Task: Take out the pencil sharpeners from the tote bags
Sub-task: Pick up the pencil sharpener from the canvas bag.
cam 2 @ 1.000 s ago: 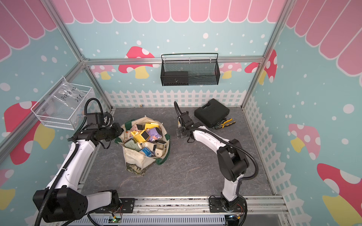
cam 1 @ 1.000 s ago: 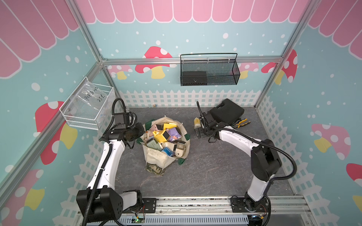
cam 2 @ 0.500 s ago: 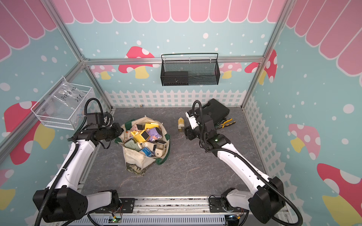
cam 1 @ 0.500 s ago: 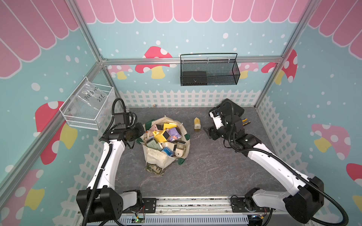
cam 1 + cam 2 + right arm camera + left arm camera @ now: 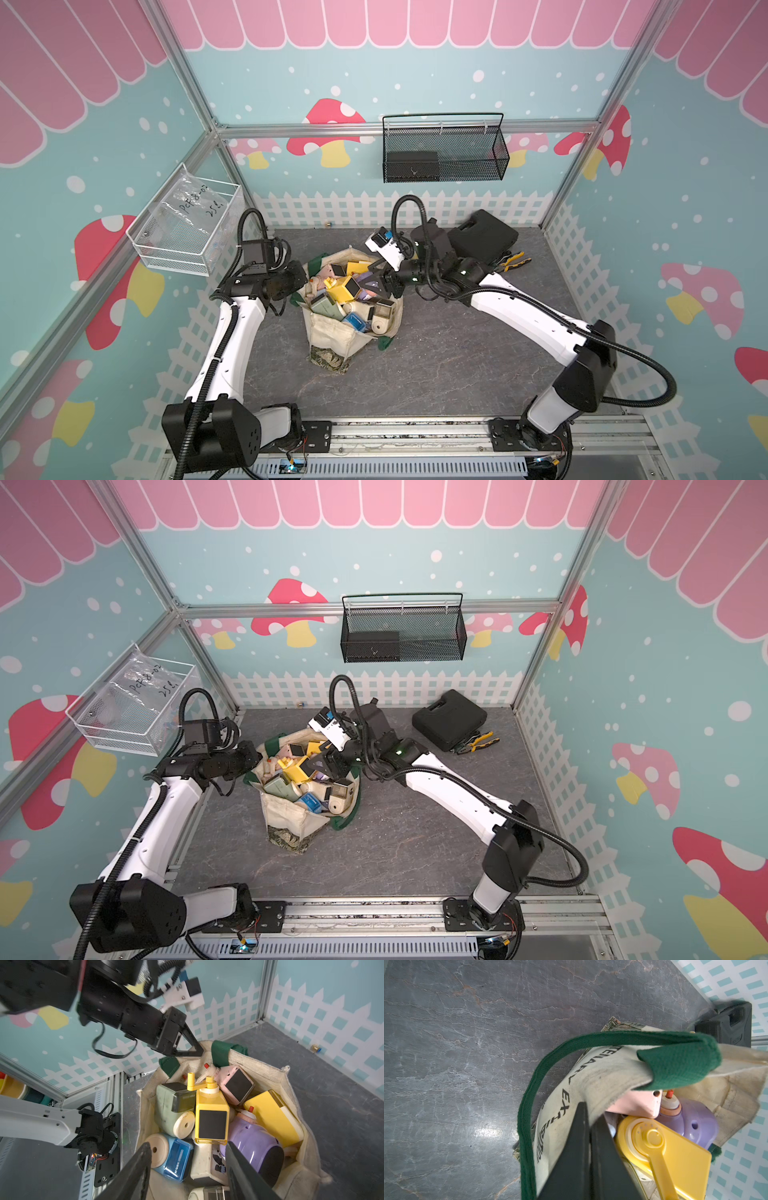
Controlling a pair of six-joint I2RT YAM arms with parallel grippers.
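Canvas of the tote bag (image 5: 332, 332) stands open on the bench (image 5: 449, 365) in both top views because the left pincer (image 5: 303, 279) is clamped on its rim, while the right pincer (image 5: 380, 284) hangs over the heaped pencil sharpeners (image 5: 345, 289) — contact is hard to judge there. The left wrist view shows black fingers (image 5: 571, 1157) pinching cloth beside the green strap (image 5: 675, 1064), most of the load cut off. From the right wrist view the jaws stand half wide and empty above a yellow sharpener (image 5: 212, 1113) — deeper ones lie hidden.
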